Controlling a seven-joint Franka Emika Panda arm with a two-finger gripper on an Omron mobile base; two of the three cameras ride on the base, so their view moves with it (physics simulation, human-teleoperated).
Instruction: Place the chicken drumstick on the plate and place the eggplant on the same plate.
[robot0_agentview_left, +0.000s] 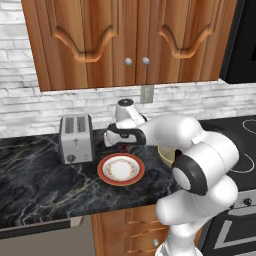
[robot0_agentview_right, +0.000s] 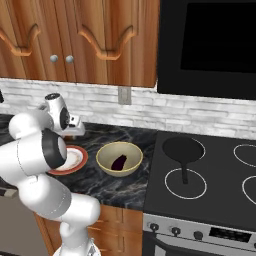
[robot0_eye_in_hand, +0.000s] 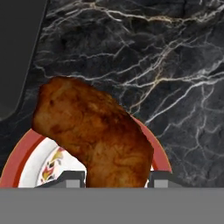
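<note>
Drumstick (robot0_eye_in_hand: 94, 135) — a glossy, club-shaped piece of meat, mottled orange-brown with darker browned patches — sits pinched between the gripper's (robot0_eye_in_hand: 116, 180) two grey fingertips (robot0_eye_in_hand: 72, 179), its narrow end down between them and its broad end reaching up and to the left in the hand view. It hangs over the plate (robot0_eye_in_hand: 19, 159), whose red-orange rim and cream centre with a small painted pattern show behind and beneath it; whether it touches the plate cannot be told.

In the left base view the gripper (robot0_agentview_left: 120, 145) points down at the far edge of the plate (robot0_agentview_left: 121, 169), a round flat disc lying on the counter (robot0_agentview_left: 45, 185), which is polished black marble with pale veining. Just left of the plate stands a boxy brushed-metal toaster (robot0_agentview_left: 76, 138) with two slots.

To the plate's (robot0_agentview_right: 75, 159) right in the right base view, close beside it, is a deep tan-yellow bowl (robot0_agentview_right: 119, 159), and the eggplant (robot0_agentview_right: 119, 161) lies inside it: small, oval, dark purple, nearly black. Further right is a black stovetop (robot0_agentview_right: 210, 175) with white ring markings and a black frying pan (robot0_agentview_right: 183, 150) on it. Behind runs a whitish brick backsplash (robot0_agentview_left: 30, 107), with wooden cabinets (robot0_agentview_left: 125, 40) above
</note>
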